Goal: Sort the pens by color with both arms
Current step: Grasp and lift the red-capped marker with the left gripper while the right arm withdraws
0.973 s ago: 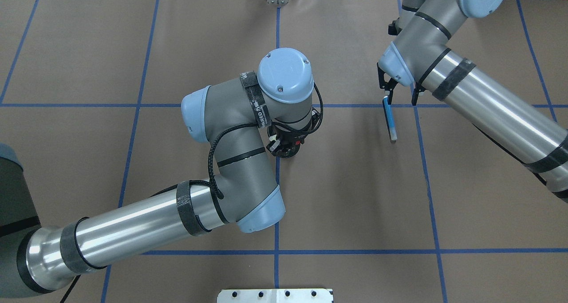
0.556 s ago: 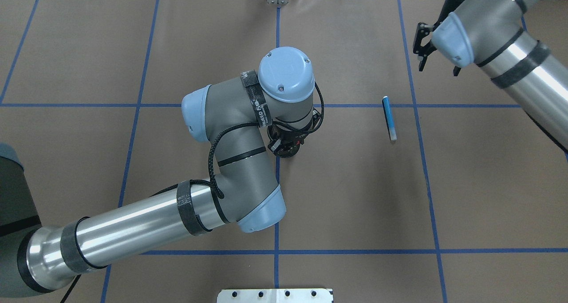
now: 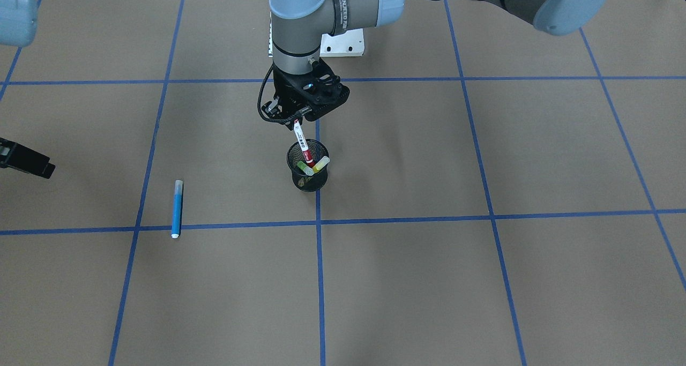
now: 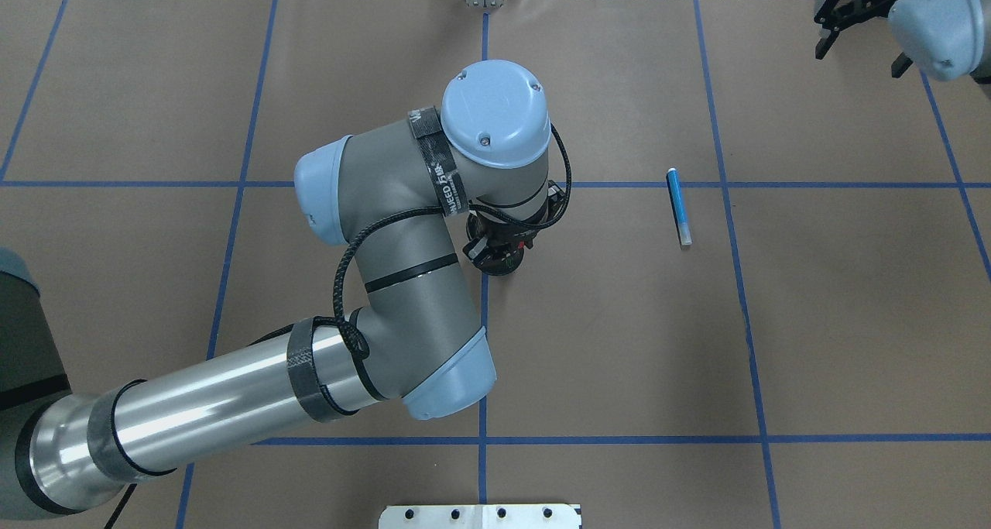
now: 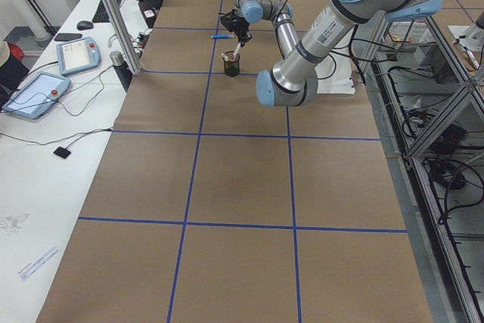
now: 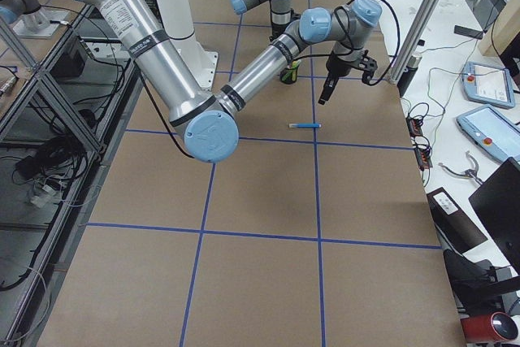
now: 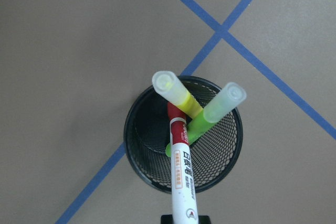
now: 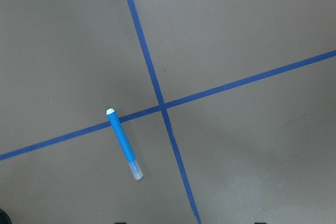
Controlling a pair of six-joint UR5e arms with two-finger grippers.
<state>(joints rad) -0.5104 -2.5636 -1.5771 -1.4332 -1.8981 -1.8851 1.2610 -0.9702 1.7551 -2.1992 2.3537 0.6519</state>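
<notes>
Surface (image 4: 619,343): brown paper is covering it, with blue tape lines (image 4: 619,440) marking a grid of large squares.
Left arm (image 4: 232,389): nearest the robot's base, it is reaching in from the overhead view's left and bending at the elbow, so that its wrist is pointing straight down over the middle of the grid.
Left fingers (image 3: 293,115): they are clamping the white upper end of the red-and-white marker (image 7: 180,174), directly above the mesh cup (image 3: 308,183).
Red-and-white marker: it is standing nearly upright, slightly tilted, with its white barrel up between the fingers and its red end down inside the cup.
Mesh cup: black and round, it is sitting upright on a lengthwise tape line, mostly hidden under the left wrist in the overhead view.
Highlighters: the yellow highlighter (image 7: 181,95) and the green highlighter (image 7: 212,114) are leaning apart in the cup, with their capped ends poking above the rim.
Blue pen (image 4: 679,206): it is lying flat on the surface, well apart from the cup on the robot's right side. One end is touching a crosswise tape line, just beside a tape crossing.
Right arm (image 6: 154,46): it is stretching out past the blue pen toward the far right corner.
Right fingers (image 4: 827,25): they are hanging spread apart with nothing between them, raised off the surface and beyond the blue pen.
</notes>
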